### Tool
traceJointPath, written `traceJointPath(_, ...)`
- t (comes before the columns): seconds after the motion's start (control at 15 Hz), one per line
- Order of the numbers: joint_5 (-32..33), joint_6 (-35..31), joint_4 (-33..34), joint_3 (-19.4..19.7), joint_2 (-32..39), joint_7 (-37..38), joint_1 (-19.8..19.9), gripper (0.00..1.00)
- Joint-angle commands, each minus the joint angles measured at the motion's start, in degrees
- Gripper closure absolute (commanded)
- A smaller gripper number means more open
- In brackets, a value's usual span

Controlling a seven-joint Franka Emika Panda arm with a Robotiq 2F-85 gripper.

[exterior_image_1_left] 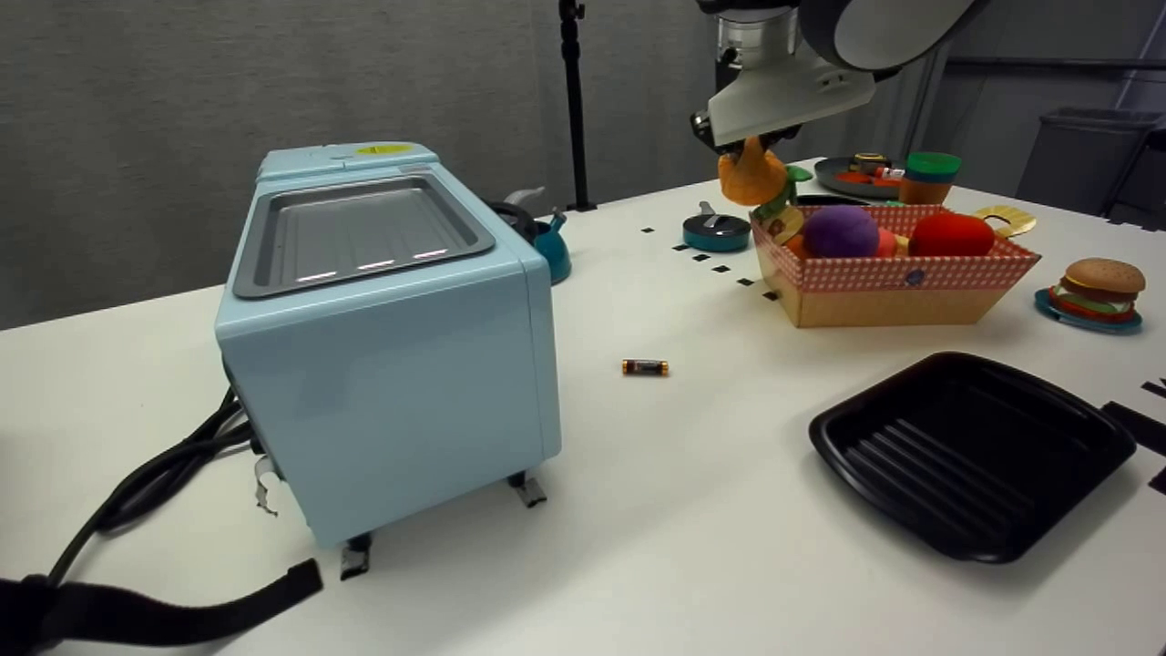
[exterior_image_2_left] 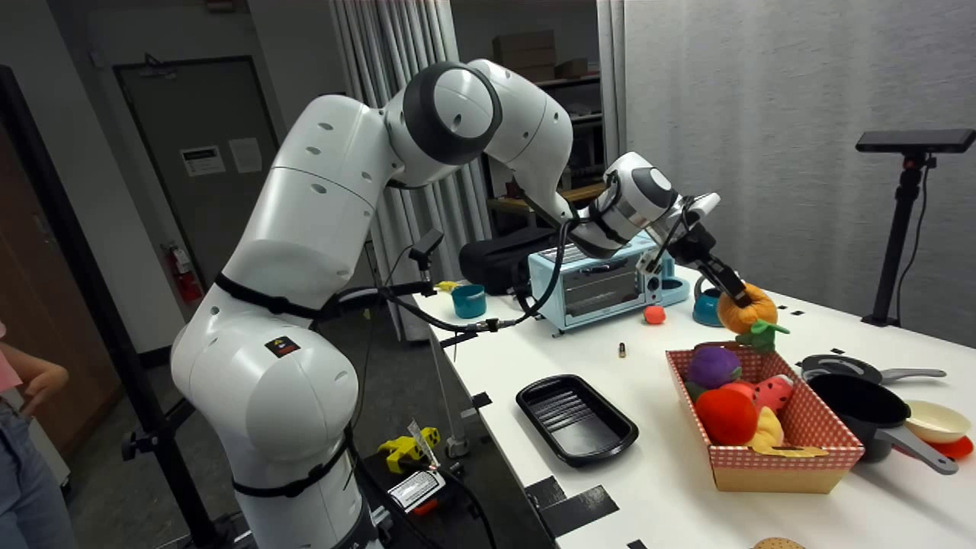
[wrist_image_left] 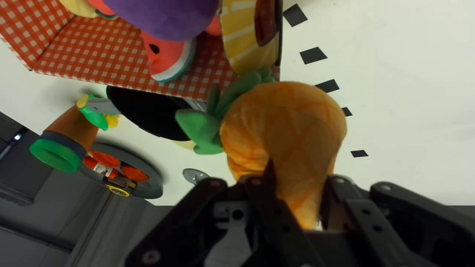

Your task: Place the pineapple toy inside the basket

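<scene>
Wrist view shows the pineapple (wrist_image_left: 289,126), likely light, soft and robust, at the edge of the basket (wrist_image_left: 107,48), its body clamped in the gripper (wrist_image_left: 298,185); grip there, not the leaves (wrist_image_left: 202,129).

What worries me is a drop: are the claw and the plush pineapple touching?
Touching. The wrist view shows the claw pinching the plush pineapple, orange fabric bunched between the jaws.
</scene>
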State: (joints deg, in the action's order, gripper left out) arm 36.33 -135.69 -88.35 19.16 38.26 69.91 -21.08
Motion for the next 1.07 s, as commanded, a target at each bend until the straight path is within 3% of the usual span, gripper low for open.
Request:
traceJointPath(0.0,4.2,3.7,-1.4,-0.3,-1.8,6.5,-0.2,0.95)
traceJointPath(0.27,6.4,9.7,-1.0,-1.9,-1.9,10.9,0.5,0.95)
traceJointPath(0.6,5.2,15.3,-1.3,-5.8,-2.9,8.8,2.4,0.95)
traceJointPath(1.0,6.2,25.4,0.4,-7.5,-2.7,11.5,2.6,0.95)
